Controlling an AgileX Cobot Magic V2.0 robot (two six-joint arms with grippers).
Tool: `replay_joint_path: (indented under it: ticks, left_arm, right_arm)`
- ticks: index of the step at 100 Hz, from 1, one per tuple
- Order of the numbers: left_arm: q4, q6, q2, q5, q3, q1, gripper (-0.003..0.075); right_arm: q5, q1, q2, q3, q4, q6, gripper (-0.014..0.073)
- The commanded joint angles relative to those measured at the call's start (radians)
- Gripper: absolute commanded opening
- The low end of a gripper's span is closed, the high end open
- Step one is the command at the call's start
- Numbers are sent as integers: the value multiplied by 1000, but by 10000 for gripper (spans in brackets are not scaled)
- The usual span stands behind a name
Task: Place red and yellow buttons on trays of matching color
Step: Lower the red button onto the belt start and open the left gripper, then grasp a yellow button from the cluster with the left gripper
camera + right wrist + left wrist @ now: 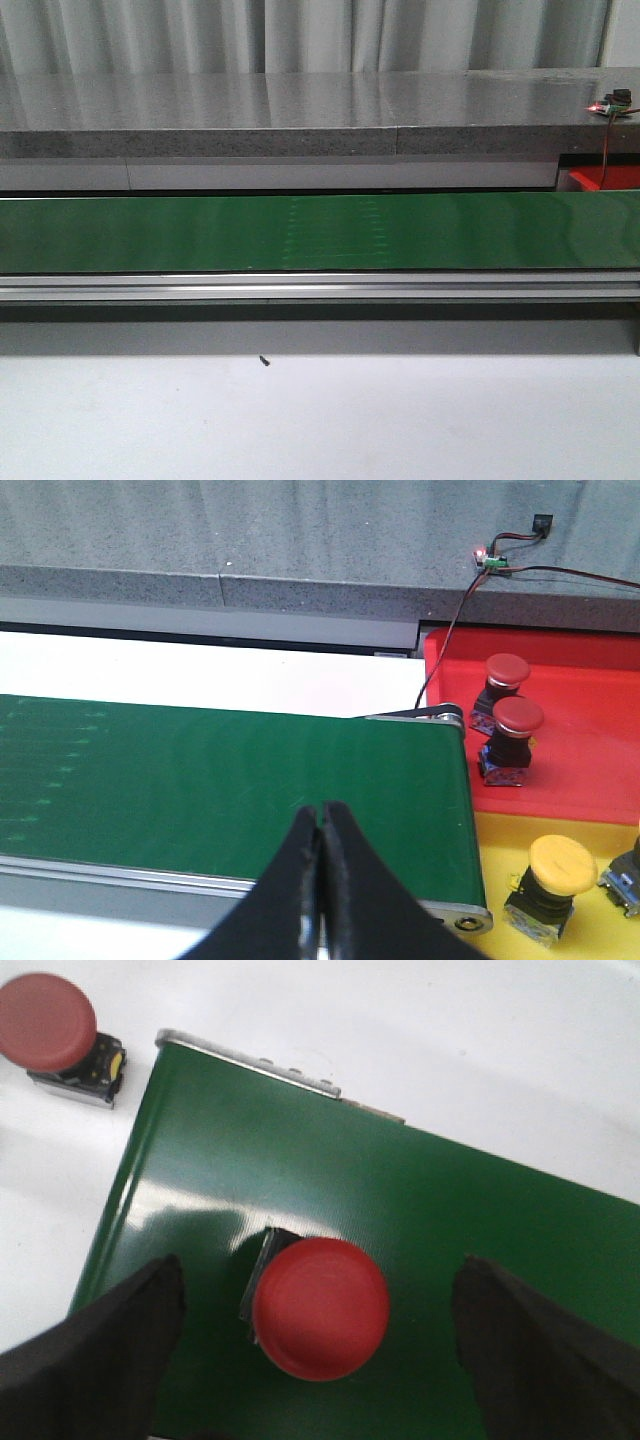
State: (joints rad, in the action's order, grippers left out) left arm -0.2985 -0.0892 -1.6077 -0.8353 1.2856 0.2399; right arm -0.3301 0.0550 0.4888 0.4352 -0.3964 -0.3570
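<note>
On green belt [400, 1200]: red button [320, 1307] between spread left end effector [318, 1345] fingers.

No text, label, brand, number or sign can be read in any of the views. Faint arrow-like marks are seen on the green belt [200, 780], but no characters can be made out there.
</note>
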Motion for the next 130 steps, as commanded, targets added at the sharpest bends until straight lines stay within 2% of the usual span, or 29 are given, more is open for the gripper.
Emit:
replay_joint_path:
  ticks: [1,40,73,130]
  left_arm:
    - [-29,-7,73,60,25,6,547]
    - [25,-7,82,65,25,195,546]
    - [72,-7,-21,65,27,334,546]
    - [34,-60,-210,230,41,355,546]
  right_arm:
    - [66,-1,-1,27,-12,-8,-116]
    - [66,-1,-1,27,-12,-8,-116]
    - [77,-1,-1,27,-12,-8,-116]
    - [77,-1,-1,27,-12,-8,-116]
